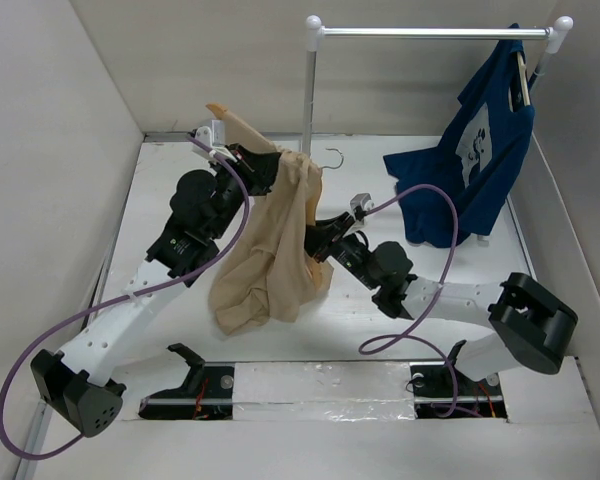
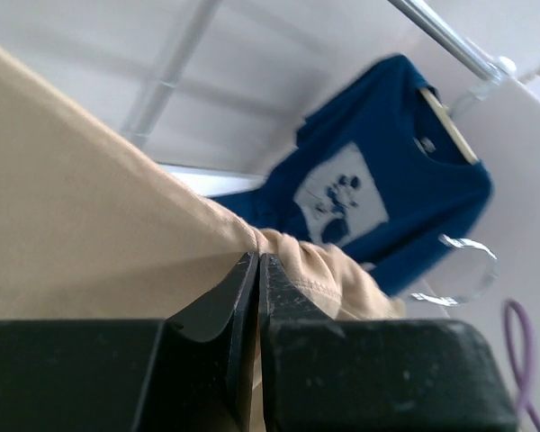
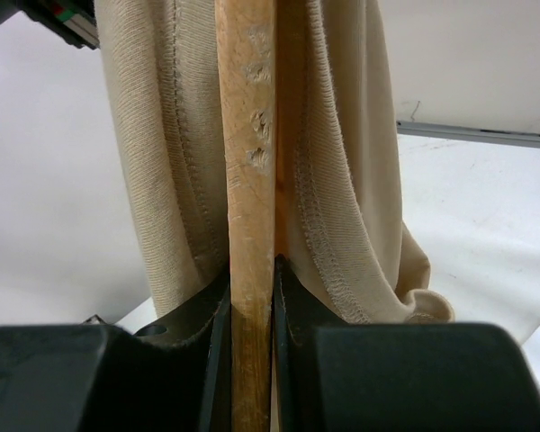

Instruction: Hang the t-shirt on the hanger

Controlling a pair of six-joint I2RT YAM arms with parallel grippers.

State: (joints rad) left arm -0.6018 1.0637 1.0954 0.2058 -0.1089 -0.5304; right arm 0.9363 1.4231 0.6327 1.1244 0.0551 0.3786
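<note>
T-shirt hangs bunched over table centre, folds drooping toward 6 o'clock; whether lowest fold touches table unclear. Hanger: wooden bar runs up between shirt hems, cloth on both sides. Metal hook shows at shirt's 1 o'clock. Left gripper at shirt's 12 o'clock, jaws clenched on cloth fold. Right gripper at shirt's 3 o'clock, jaws clamped on hanger bar. Dark blue t-shirt hangs from rail at 2 o'clock.

The top camera looks down from above the near edge over the whole table. The left wrist camera, close against the shirt, faces up toward the rail. The right wrist camera faces the hanger at close range. All three views share the shirt.
</note>
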